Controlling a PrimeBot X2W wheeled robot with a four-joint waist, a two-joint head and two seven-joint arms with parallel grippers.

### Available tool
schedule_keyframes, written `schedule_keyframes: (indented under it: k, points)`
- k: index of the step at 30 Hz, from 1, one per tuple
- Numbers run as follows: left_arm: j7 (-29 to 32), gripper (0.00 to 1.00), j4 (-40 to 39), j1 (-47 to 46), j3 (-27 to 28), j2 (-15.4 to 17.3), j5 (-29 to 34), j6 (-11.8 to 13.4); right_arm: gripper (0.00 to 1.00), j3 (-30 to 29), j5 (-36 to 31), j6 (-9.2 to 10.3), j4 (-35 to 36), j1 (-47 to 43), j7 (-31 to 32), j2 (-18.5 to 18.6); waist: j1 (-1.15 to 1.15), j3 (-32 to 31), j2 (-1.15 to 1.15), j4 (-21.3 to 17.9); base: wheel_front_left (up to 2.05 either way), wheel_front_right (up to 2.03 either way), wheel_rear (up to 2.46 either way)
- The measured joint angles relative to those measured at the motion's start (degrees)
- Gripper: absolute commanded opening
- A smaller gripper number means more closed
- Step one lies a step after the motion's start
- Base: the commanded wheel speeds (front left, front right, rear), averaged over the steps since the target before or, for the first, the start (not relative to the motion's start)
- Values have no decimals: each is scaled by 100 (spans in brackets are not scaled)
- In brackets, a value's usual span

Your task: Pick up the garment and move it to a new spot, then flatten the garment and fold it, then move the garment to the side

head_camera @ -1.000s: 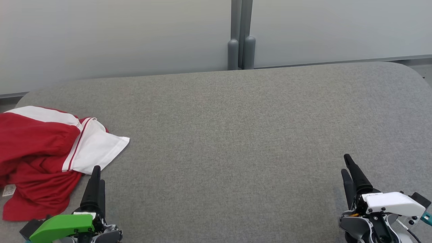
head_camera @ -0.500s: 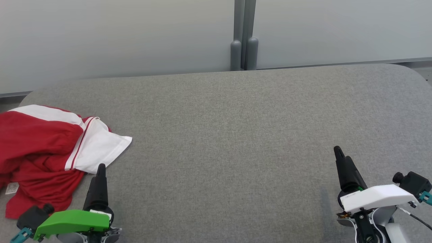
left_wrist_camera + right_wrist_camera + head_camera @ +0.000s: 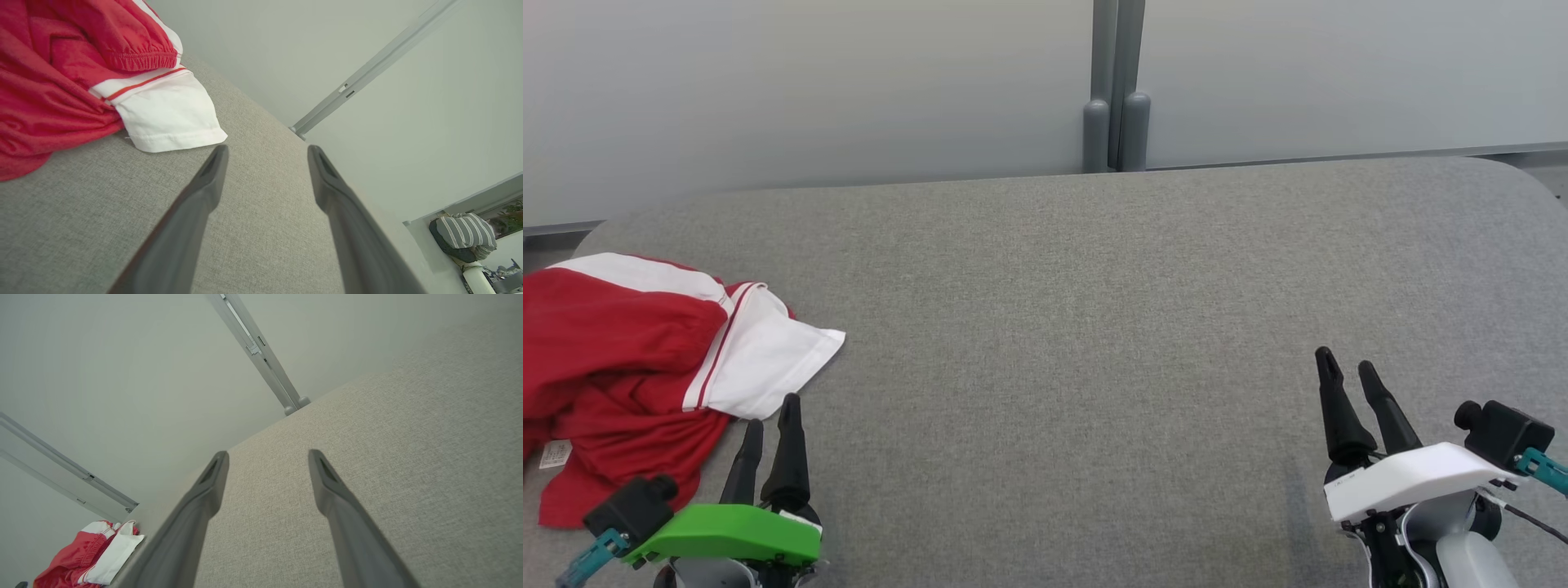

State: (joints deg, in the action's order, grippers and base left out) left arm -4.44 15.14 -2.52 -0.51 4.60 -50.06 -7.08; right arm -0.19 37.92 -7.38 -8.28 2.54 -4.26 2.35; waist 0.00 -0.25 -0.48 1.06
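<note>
A crumpled red and white garment (image 3: 629,359) lies at the left end of the grey table (image 3: 1094,327), a white sleeve sticking out to the right. My left gripper (image 3: 772,412) hovers open just right of and below that sleeve, touching nothing. In the left wrist view the garment (image 3: 81,73) lies upper left of my open left gripper (image 3: 265,153), whose fingers hold nothing. My right gripper (image 3: 1343,367) stands open and empty over the table's right side. The right wrist view shows its open gripper (image 3: 267,457) and the garment (image 3: 90,555) far off at lower left.
Pale partition panels with a grey post (image 3: 1115,90) stand behind the table's far edge. The table's corners are rounded. A striped object (image 3: 466,237) sits in the room beyond, in the left wrist view.
Both wrists have rolled, so each gripper now shows two spread fingers instead of one edge-on. The right gripper has moved slightly up and left; the camera shifted a little.
</note>
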Motion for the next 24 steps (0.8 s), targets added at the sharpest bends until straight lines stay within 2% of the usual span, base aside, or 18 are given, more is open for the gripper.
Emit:
schedule_keyframes:
  k: [8, 24]
  points:
    - [-143, 100, 0, 1, -110, 81, 726, -4, 100, 24, -679, 0, 4, -58, -143, 4, 0, -21, 0, 4, 0, 0, 0]
    - [-419, 100, -33, 5, -293, 174, 1798, -20, 100, 22, -1834, -1, 30, -182, -412, 12, 0, -44, 0, 62, 0, 0, 0]
